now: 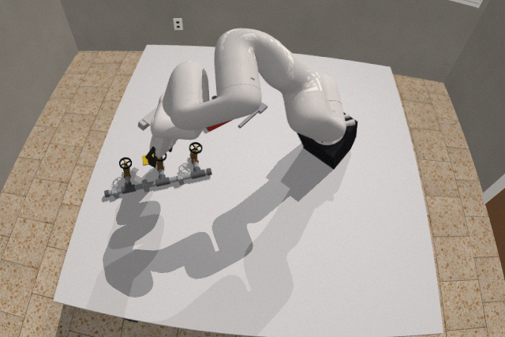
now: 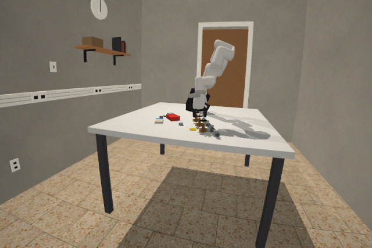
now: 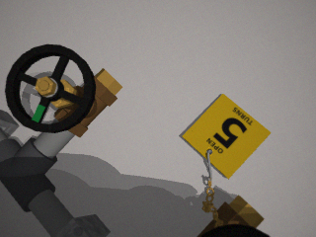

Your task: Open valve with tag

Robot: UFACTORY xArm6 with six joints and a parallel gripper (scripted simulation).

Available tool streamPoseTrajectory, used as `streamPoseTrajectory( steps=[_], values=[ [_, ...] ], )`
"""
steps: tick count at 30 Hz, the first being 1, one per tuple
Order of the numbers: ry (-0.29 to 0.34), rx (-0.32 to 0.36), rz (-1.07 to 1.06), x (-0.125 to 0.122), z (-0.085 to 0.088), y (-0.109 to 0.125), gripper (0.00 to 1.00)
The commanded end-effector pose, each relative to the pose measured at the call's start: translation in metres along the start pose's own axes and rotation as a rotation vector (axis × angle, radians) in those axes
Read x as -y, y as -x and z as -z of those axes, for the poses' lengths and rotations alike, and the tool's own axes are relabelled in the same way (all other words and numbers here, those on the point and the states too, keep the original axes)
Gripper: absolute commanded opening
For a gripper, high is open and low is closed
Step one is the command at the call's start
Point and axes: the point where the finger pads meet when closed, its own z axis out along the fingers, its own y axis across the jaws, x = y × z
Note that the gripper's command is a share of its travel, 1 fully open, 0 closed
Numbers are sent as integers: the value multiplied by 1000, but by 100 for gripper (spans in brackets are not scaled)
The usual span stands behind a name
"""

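Three valves with black handwheels stand on a grey pipe (image 1: 158, 181) at the table's left. The left handwheel (image 1: 123, 159) and the right handwheel (image 1: 196, 143) stand free. My gripper (image 1: 157, 158) is open and hangs right over the middle valve, hiding its wheel. A yellow tag (image 1: 145, 159) lies beside that valve. In the wrist view the tag (image 3: 226, 134) reads "OPEN 5 TURNS", and its chain (image 3: 207, 190) runs to the brass valve body (image 3: 237, 217) at the bottom edge. Another handwheel (image 3: 50, 89) with a green mark shows at the upper left. My fingers are out of the wrist view.
A red box (image 2: 172, 117), a white and blue block (image 2: 158, 120) and a small grey piece (image 2: 181, 124) lie behind the valves. A grey bar (image 1: 252, 114) lies under my arm. My black base (image 1: 330, 145) stands at the right.
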Motion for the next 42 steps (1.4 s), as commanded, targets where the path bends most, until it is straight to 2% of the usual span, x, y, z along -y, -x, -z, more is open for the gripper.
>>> streamPoseTrajectory(
  steps=[1,2,3,11,17,33,34,42],
  values=[
    [32,22,-221,1,1,-2,100],
    [32,22,-221,1,1,-2,100],
    [37,20,-379,1,1,-2,100],
    [48,13,-743,1,1,-2,100],
    [97,44,-1026,1,1,-2,100],
    [103,47,-1039,1,1,-2,100],
    [103,47,-1039,1,1,-2,0],
    [103,47,-1039,1,1,-2,0]
  ],
)
